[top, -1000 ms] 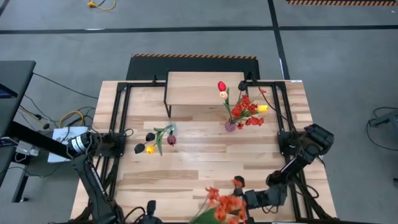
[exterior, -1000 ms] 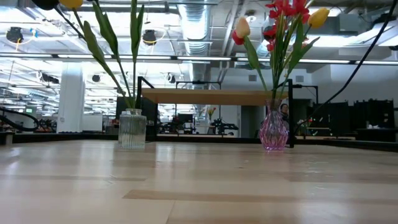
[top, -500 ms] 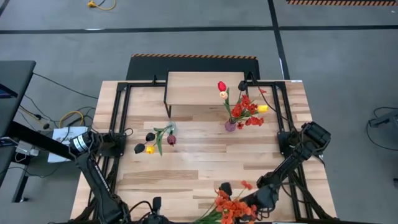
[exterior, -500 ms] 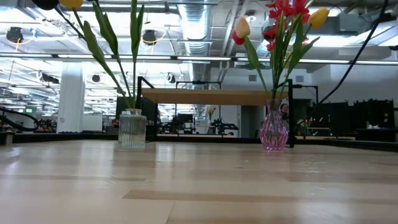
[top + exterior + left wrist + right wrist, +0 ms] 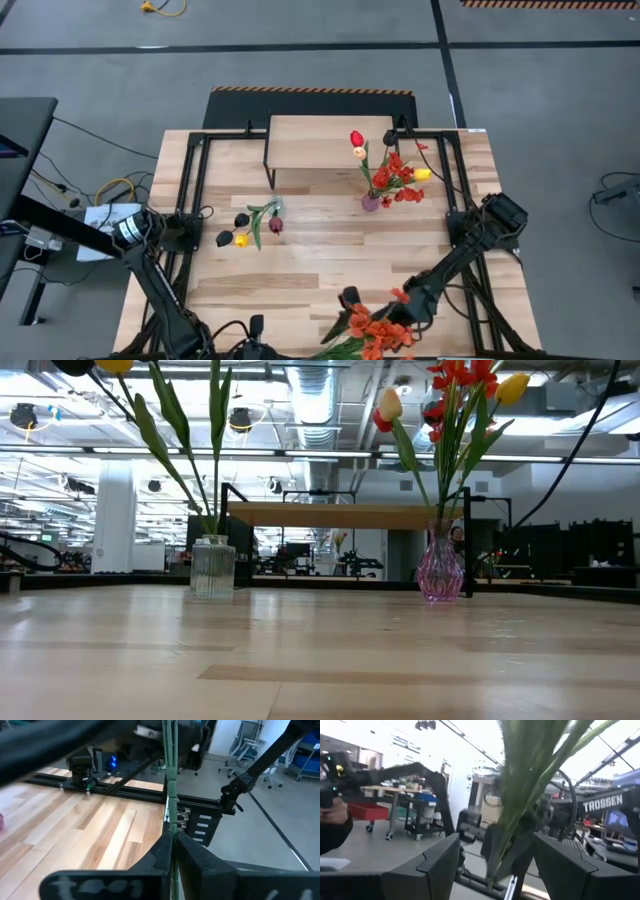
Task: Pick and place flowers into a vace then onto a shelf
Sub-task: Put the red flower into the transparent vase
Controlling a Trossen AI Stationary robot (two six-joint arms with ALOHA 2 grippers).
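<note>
A spray of red-orange blossoms [image 5: 375, 330] on green stems [image 5: 170, 780] hangs over the table's near edge. My left gripper [image 5: 172, 845] is shut on those stems. My right gripper [image 5: 375, 297] is open, one finger on either side of the stems below the blossoms, and in its wrist view the stems and leaves [image 5: 530, 785] pass between the fingers. A ribbed clear vase [image 5: 212, 565] holding tulips [image 5: 250, 225] stands left of centre. A pink vase [image 5: 440, 572] full of flowers [image 5: 390, 175] stands by the shelf [image 5: 330, 143]. My left gripper pinches the bundle of green stems [image 5: 172, 832] between its two fingers, near the stems' lower end. The fingers come in about level from the table's left. The stems run on away from the fingers to the blossoms, and the spray is lifted clear of the table.
Black rails [image 5: 195, 190] frame the slatted tabletop on both sides. The wide middle of the tabletop [image 5: 320, 250] lies between the two vases and the near edge. My right arm [image 5: 240, 782] shows beyond the stems in the left wrist view.
My right gripper has opened wider, risen and swung toward the table's left along the near edge, so its fingers now stand on either side of the stems and leaves. The spray has shifted a little toward the table's right.
</note>
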